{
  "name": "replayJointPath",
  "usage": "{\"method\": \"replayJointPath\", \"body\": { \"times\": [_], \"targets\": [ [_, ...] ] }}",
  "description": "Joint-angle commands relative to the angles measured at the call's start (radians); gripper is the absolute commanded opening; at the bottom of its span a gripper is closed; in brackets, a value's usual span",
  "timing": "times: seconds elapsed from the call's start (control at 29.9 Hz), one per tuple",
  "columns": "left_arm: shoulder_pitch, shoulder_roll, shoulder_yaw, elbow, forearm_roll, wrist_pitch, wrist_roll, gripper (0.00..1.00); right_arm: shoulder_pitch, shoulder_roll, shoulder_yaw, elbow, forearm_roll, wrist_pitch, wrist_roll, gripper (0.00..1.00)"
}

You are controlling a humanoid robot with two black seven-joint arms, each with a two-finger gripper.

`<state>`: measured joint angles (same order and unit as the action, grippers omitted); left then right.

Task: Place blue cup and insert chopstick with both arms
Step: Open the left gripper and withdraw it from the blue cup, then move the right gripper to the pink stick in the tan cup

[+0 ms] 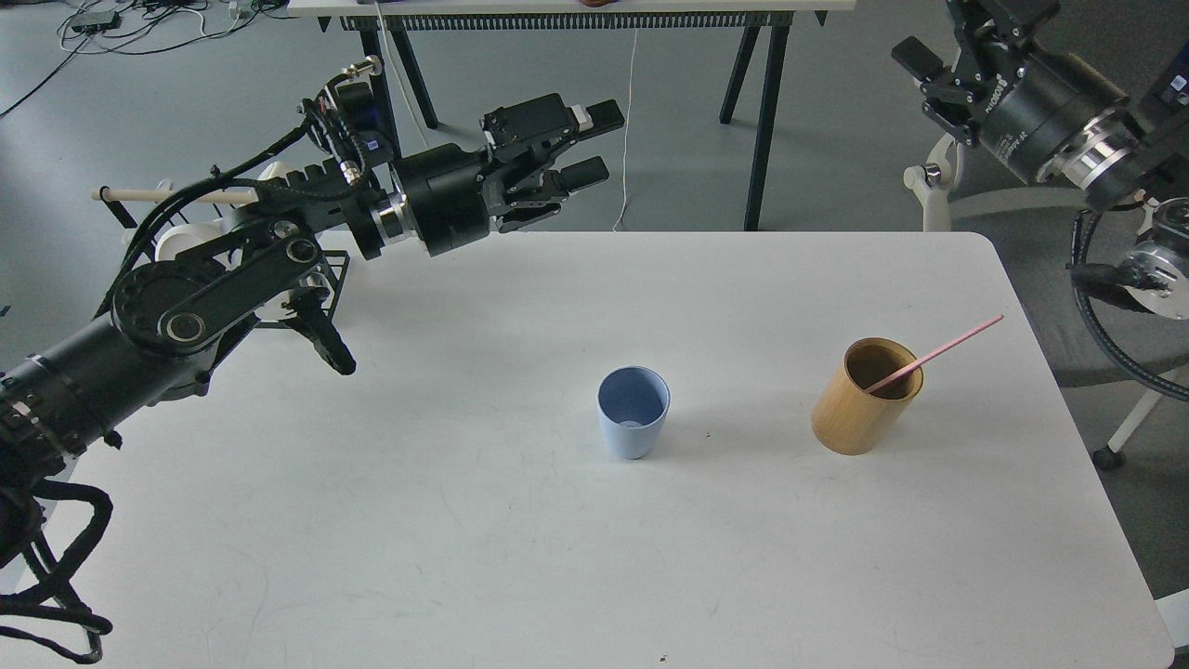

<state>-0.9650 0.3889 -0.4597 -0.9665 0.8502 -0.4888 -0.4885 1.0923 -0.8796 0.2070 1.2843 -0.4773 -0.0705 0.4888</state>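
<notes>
The pale-blue cup [633, 424] stands upright and empty near the middle of the white table [464, 539]. The pink chopstick [938, 353] leans in the tan wooden cylinder holder [864, 398] to the cup's right, its top end pointing up and right. My left gripper [585, 153] is open and empty, raised above the table's far edge, well up and left of the cup. My right gripper [943, 65] is at the top right, off the table, its fingers spread and empty, partly cut off by the frame's top edge.
A black wire rack [232, 251] with a pale wooden dowel [186, 196] and white mugs stands at the table's left far corner, behind my left arm. A trestle table's black legs [757, 121] stand beyond the far edge.
</notes>
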Motion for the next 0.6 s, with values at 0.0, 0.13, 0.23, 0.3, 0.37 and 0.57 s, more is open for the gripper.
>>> {"method": "replayJointPath", "body": {
  "times": [0.0,0.13,0.23,0.3,0.37,0.57],
  "targets": [
    [0.014,0.042,-0.016,-0.001,-0.137,0.000,0.000,0.86,-0.026,-0.143,-0.061,0.056,-0.153,-0.118,0.000,0.99],
    [0.018,0.076,-0.017,-0.001,-0.194,0.000,0.000,0.87,-0.093,-0.260,-0.074,0.059,-0.305,-0.202,0.000,0.99],
    [0.031,0.084,-0.017,-0.001,-0.198,0.000,0.000,0.87,-0.156,-0.303,-0.074,0.078,-0.374,-0.308,0.000,0.98],
    [0.034,0.082,-0.017,-0.001,-0.198,0.000,0.000,0.87,-0.204,-0.332,-0.075,0.108,-0.409,-0.383,0.000,0.96],
    [0.040,0.079,-0.017,-0.001,-0.197,0.000,0.000,0.87,-0.256,-0.337,-0.075,0.135,-0.435,-0.418,0.000,0.95],
    [0.052,0.065,-0.017,-0.001,-0.198,0.000,0.000,0.87,-0.397,-0.286,-0.075,0.136,-0.466,-0.418,0.000,0.94]
  ]
}}
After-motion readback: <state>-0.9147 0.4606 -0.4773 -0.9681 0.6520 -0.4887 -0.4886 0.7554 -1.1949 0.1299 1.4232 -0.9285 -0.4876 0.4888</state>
